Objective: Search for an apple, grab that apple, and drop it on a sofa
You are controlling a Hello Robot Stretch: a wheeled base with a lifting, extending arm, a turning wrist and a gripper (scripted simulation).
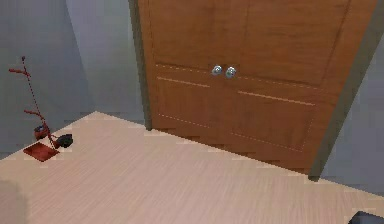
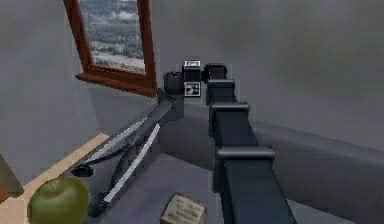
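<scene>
**Green apple beside the fingertips, grip unreadable**

In the arm side view, the arm (image 2: 245, 160) is nearest, a dark square bar rising from the bottom edge right of the middle. Just left of its near end, a small brown box (image 2: 183, 210) lies on a grey surface (image 2: 190, 165). In the near left corner sits the apple (image 2: 58, 200), round and green with a dimple on top. It is just left of the gripper (image 2: 97, 185), whose two thin fingers (image 2: 135, 160) slant down toward it. I cannot tell whether they touch the apple, how the fingers are set, or whether the gripper holds anything. Above the apple, a tan wooden strip (image 2: 70, 160) runs along the left. Farther out, two white squares (image 2: 191, 80) stand at the arm's far end. Beyond them, a window (image 2: 115, 35) in a brown wooden frame is set in the grey wall, far left.

In the forward view, a light wooden floor (image 1: 180, 185) covers the near ground. Far left, a thin red stand (image 1: 33, 110) rises from a flat red base, with a small dark thing (image 1: 65, 141) just beside it. Farthest is a brown double door (image 1: 245, 110) with two round metal knobs (image 1: 224, 71) at its middle, between blue-grey walls (image 1: 90, 50)
</scene>
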